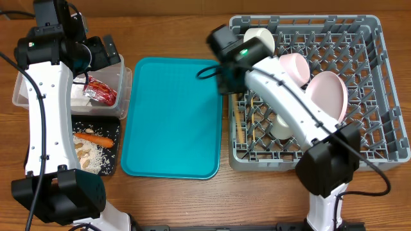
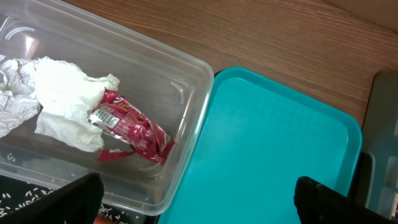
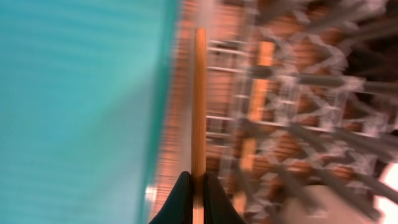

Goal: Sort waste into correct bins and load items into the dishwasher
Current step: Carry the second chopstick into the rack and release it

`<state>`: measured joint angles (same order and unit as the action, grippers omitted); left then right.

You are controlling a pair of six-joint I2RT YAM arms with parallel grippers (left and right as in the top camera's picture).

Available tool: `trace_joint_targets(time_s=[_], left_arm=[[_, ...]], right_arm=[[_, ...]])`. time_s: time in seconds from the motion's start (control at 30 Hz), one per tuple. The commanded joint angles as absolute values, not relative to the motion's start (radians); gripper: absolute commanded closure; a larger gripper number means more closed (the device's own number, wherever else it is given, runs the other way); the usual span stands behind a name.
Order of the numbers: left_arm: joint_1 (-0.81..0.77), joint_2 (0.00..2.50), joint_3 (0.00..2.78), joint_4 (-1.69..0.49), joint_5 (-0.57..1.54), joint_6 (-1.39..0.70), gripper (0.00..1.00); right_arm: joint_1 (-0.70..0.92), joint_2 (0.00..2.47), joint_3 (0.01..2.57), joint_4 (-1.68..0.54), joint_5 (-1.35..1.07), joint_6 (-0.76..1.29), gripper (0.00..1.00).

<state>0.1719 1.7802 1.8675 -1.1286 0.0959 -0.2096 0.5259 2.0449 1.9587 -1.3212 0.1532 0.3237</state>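
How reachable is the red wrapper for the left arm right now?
Probably yes: the left end effector hangs open above the clear tub, and the red wrapper lies uncovered beside the napkin, nothing in between.

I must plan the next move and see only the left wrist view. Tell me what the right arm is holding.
Observer: The right fingers are shut on a chopstick, at the edge of the dish rack that faces the teal tray.
Operator: List what already sits in that rack.
Observer: A pink plate, a pink bowl and a white bowl are in it.
Operator: Now report the black tray's contents.
Observer: The black tray holds a carrot, peanuts and rice.
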Motion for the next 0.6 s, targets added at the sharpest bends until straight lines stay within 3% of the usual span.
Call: trace_joint_targets(time_s=[0.0,0.57], left_arm=[[0.170,1.760,1.887,-1.126,0.089,-0.217,0.00],[0.170,1.760,1.887,-1.126,0.089,-0.217,0.00]], right_arm=[[0.464,2.031,1.966,-1.359,0.164,0.186,0.96],[0.360,2.033,1.826,-1.277,0.148,0.212,0.96]])
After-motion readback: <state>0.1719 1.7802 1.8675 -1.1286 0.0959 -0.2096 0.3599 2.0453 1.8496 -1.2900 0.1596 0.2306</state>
